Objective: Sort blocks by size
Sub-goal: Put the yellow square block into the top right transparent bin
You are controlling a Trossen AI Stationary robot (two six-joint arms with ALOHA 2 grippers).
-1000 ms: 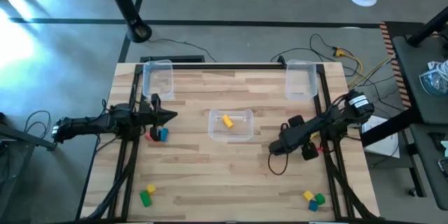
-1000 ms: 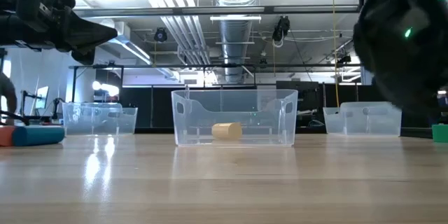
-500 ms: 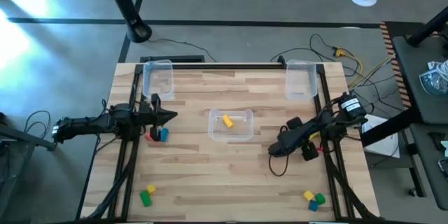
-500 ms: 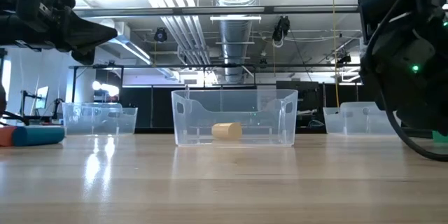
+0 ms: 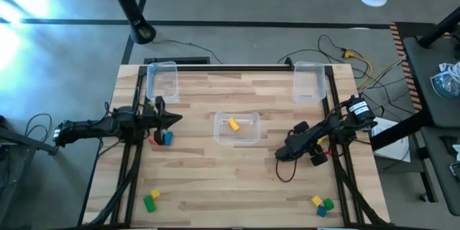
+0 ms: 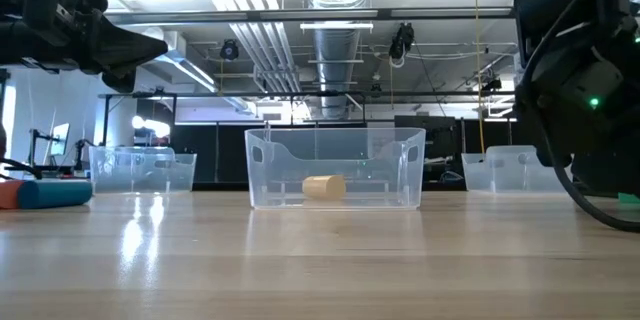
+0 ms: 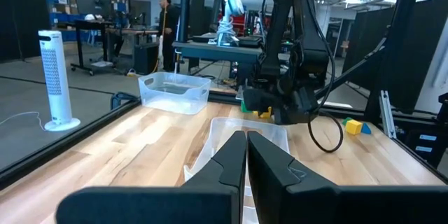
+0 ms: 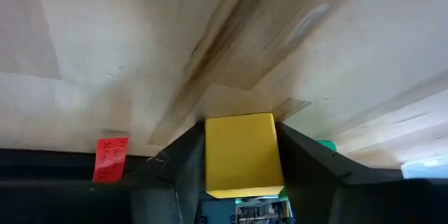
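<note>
My right gripper [image 5: 282, 154] hangs to the right of the middle clear bin [image 5: 248, 139] and is shut on a yellow block [image 8: 243, 154]. Another yellow block [image 5: 233, 123] lies in that bin. My left gripper [image 5: 177, 118] is shut with nothing in it and hovers at the table's left. A red and a blue block [image 5: 164, 138] lie just nearer than it. A yellow and a green block [image 5: 151, 200] lie near the front left. A yellow, a green and a blue block [image 5: 322, 204] lie near the front right. My right gripper pinches the yellow block by two opposite sides [image 8: 208, 155] between its two fingers [image 8: 178, 161]. The block's broad yellow face is turned to the wrist camera, and the table's wood shows beyond it. Whether the block touches the table cannot be seen.
Two more clear bins stand at the far left [image 5: 162, 80] and the far right [image 5: 309, 80] of the table. Black rails run along both sides. The wood between the middle bin and the near edge is bare. A red tag [image 8: 110, 159] shows in the right wrist view.
My right arm has shifted slightly: its elbow part has swung a little toward the table's left. Its gripper stays at about the same place to the right of the middle bin.
</note>
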